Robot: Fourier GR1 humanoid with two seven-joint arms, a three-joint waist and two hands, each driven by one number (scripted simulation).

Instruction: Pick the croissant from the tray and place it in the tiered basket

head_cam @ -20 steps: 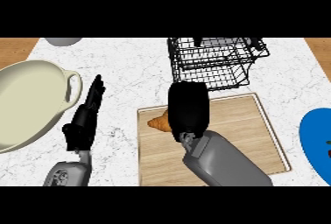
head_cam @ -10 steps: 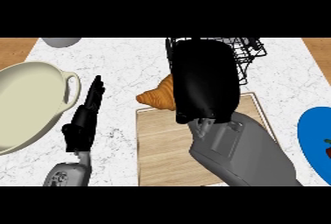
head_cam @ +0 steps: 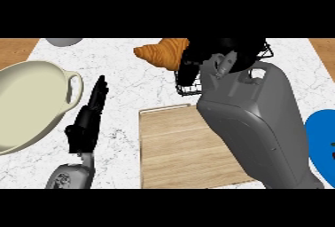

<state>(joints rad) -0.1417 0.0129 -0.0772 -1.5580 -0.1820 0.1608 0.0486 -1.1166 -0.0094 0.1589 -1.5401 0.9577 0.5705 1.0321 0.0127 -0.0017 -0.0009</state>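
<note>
- the right hand (head_cam: 212,55) is raised high at the top of the view, its black fingers curled round one end of the croissant (head_cam: 162,52).
- the croissant sticks out to the left of that hand, off the counter, with its free tip pointing left; it shows just left of the basket (head_cam: 189,88), over the marble.
- most of the basket is hidden behind the right hand and forearm (head_cam: 252,124); only a bit of black wire shows at its lower left corner and another at the upper right, so i cannot tell whether the croissant is above a tier or beside it.
- the grey right forearm runs up from the lower edge and covers the right part of the tray (head_cam: 177,150).
- the tray is a pale wooden board lying flat on the counter (head_cam: 124,66), below the basket.
- the left hand (head_cam: 85,122) lies at the left, between the tray and the cream dish (head_cam: 29,102), fingers straight and close together, pointing up the view, holding nothing.
- the cream dish is at the left edge, its handle toward the left hand.
- a blue plate (head_cam: 321,142) is cut off by the right edge.
- a grey rounded thing (head_cam: 63,41) peeks in at the top left, too little of it showing to name.
</note>
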